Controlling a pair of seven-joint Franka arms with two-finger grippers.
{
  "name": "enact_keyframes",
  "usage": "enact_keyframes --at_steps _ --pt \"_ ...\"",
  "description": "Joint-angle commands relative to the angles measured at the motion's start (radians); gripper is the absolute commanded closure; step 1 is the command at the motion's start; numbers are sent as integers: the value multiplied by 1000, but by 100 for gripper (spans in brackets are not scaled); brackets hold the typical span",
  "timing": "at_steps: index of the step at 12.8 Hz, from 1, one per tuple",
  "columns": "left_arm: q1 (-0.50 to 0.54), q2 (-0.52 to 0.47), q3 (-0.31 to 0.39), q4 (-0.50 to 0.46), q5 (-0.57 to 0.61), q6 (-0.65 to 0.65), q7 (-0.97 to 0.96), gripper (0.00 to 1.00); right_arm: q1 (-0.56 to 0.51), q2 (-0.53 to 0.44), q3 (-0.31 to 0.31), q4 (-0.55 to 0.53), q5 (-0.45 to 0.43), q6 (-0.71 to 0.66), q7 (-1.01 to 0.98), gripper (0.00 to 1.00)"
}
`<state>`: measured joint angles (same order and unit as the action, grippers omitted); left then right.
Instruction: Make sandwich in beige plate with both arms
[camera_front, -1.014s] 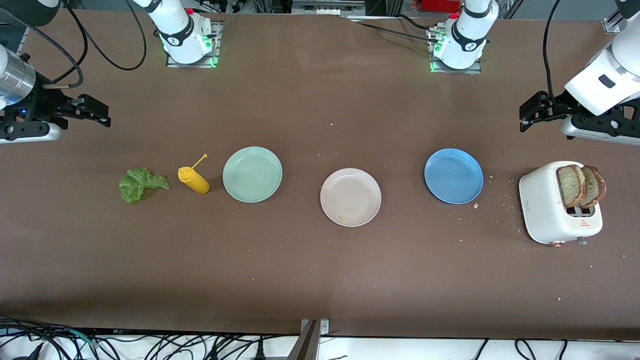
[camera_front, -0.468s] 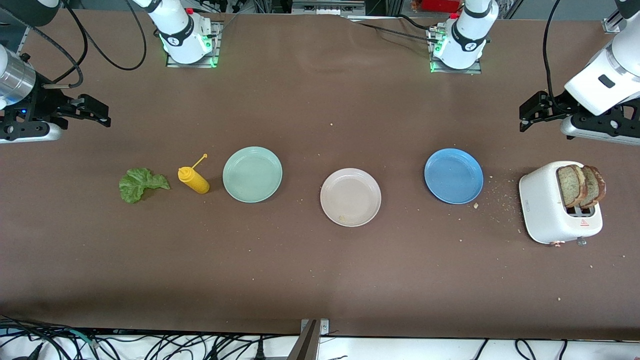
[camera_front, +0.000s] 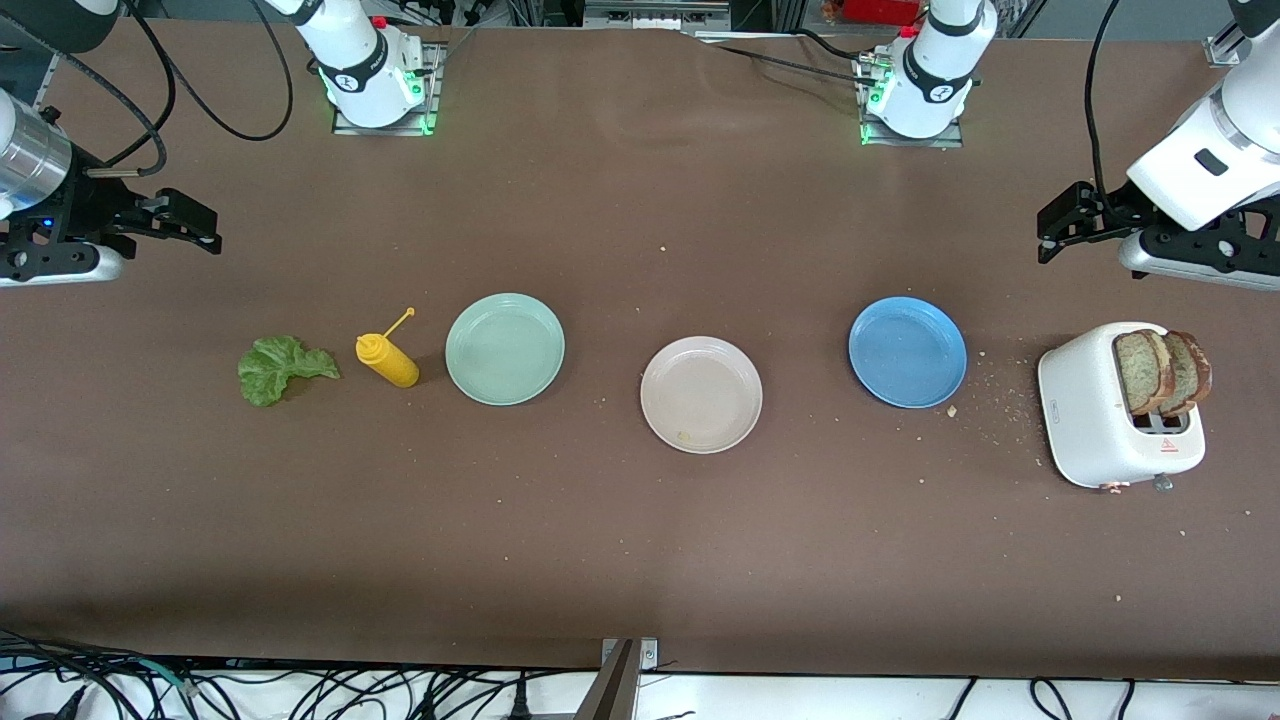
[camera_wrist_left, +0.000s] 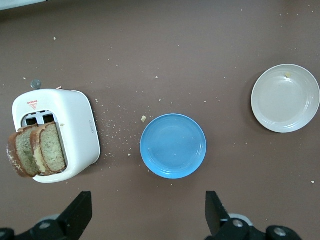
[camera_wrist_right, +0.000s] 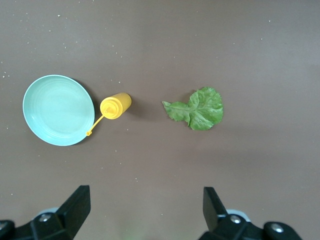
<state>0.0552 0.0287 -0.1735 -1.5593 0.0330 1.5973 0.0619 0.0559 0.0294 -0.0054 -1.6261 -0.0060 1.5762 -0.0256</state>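
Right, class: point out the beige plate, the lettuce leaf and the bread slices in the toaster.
beige plate (camera_front: 745, 392): front view, on its raised rim.
lettuce leaf (camera_front: 275, 369): front view, middle of the leaf.
bread slices (camera_front: 1160, 372): front view, face of the slices standing up out of the toaster (camera_front: 1085, 420).

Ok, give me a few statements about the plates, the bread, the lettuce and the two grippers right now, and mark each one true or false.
1. The beige plate holds no bread. True.
2. Both bread slices stand in the toaster. True.
3. The lettuce leaf lies on the mint-green plate. False: it lies on the table, with the yellow mustard bottle between it and that plate.
4. The left gripper is shut on a slice. False: it is open and empty, up over the table near the toaster.
5. The right gripper is open and empty. True.
6. The blue plate sits between the beige plate and the mint-green plate. False: it sits between the beige plate and the toaster.
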Motion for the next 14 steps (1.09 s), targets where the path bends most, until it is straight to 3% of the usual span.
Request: enact_keyframes --at_steps 1,7,14 --pt "-2 -1 -3 22 5 -22 16 0 4 1 -1 11 -12 -2 -11 0" --pt "53 39 3 16 69 1 24 0 4 1 -1 11 -12 -1 -11 0" --pt "224 250 5 1 174 357 168 0 4 3 -1 11 -12 -1 -11 0"
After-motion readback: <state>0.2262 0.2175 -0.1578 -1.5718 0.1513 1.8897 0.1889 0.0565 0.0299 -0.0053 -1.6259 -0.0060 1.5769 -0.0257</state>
